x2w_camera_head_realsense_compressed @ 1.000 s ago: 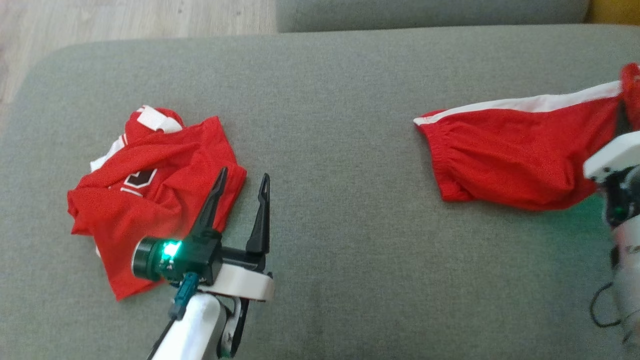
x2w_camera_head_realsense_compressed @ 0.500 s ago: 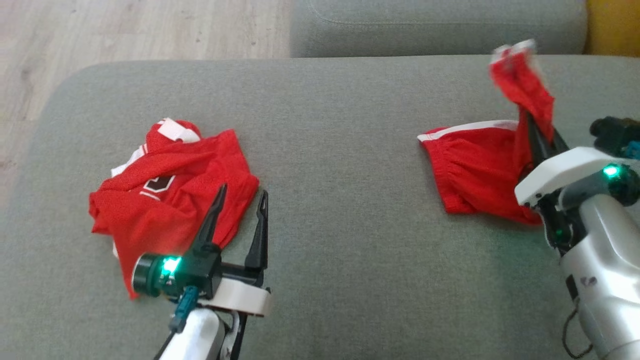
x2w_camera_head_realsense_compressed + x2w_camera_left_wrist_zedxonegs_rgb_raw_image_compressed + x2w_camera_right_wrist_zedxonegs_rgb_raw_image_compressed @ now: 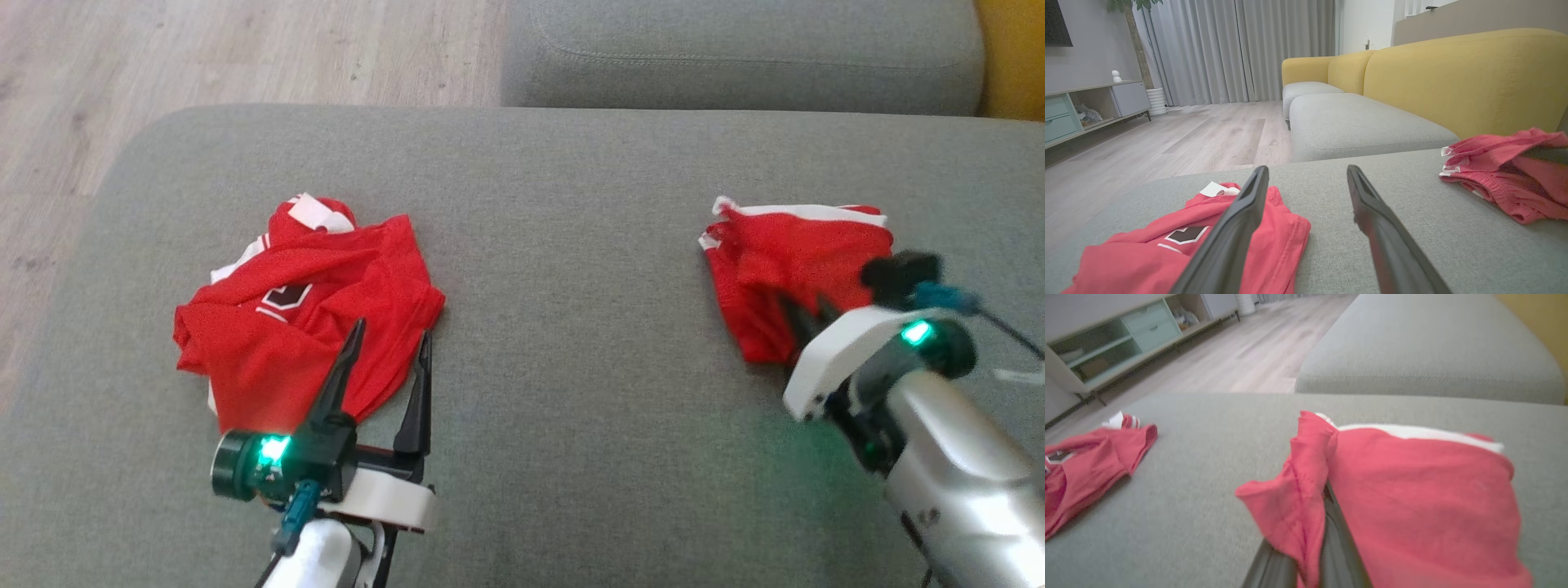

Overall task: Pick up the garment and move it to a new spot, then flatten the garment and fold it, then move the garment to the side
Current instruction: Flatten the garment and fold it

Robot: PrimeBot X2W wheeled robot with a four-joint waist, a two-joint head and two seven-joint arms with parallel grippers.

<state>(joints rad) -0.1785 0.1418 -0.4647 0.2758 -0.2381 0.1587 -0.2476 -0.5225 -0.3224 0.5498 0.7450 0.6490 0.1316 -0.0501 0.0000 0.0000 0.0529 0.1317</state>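
Note:
The garment (image 3: 796, 245) is a pair of red shorts with a white side stripe, lying doubled over on the right of the grey sofa seat (image 3: 571, 245). My right gripper (image 3: 804, 314) is shut on a fold of its red cloth, and the fingers (image 3: 1333, 535) are partly wrapped by fabric in the right wrist view, where the garment (image 3: 1421, 486) spreads to the right. My left gripper (image 3: 392, 335) stands open and holds nothing, with its left fingertip over the edge of a crumpled red jersey (image 3: 302, 310). In the left wrist view the garment (image 3: 1506, 183) lies far right.
The red jersey (image 3: 1167, 245) with a dark emblem lies bunched at the seat's left. A second grey cushion (image 3: 735, 57) sits behind, with a yellow backrest (image 3: 1453, 81) to the right. Wooden floor (image 3: 163, 49) lies beyond the seat's left edge, and bare seat separates the two red pieces.
My right gripper swung the shorts' right end up and over to the left, so the spread-out shorts now lie doubled. The head camera shifted. The left arm shifted slightly.

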